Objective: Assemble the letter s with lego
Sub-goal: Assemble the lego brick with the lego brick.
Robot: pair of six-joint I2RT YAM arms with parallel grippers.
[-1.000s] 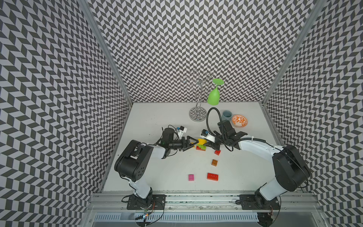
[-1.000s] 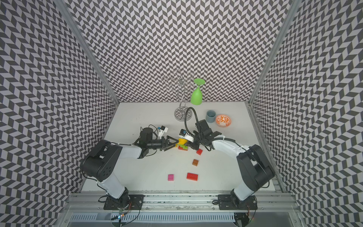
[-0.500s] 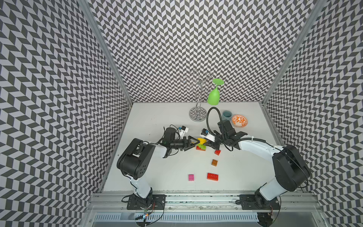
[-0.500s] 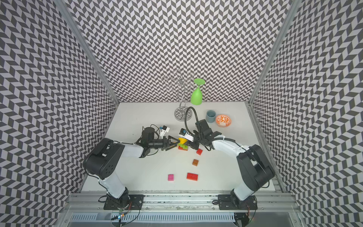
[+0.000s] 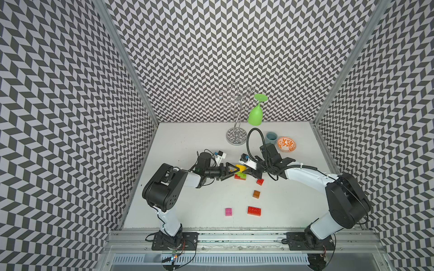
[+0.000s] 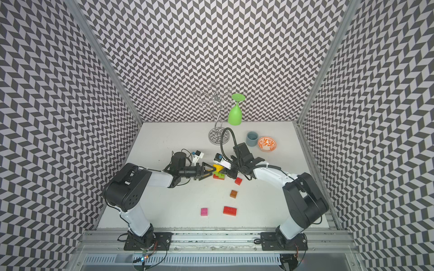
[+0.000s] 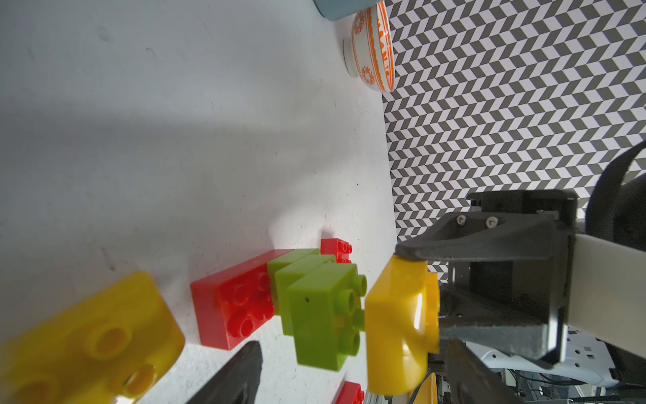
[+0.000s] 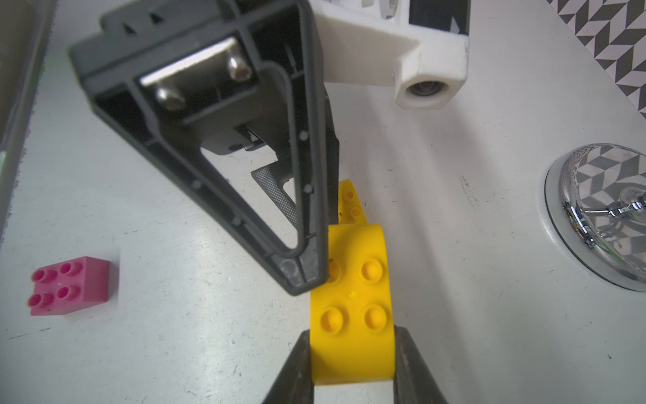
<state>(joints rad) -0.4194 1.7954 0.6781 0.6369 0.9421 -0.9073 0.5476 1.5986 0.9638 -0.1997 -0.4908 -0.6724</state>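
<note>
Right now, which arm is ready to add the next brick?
Right. The right gripper grips a yellow brick beside the green bricks; the left gripper is open.

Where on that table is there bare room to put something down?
Free: the far left corner, between the wall and the metal stand; the near patch right of the long red brick. Crowded: the middle, where left gripper and right gripper meet over the bricks, and around cup and bowl.

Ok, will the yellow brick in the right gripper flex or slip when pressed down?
Yellow brick looks rigid moulded plastic, so probably no flex. Its glossy surface could slip in the right gripper, which pinches one end.
</note>
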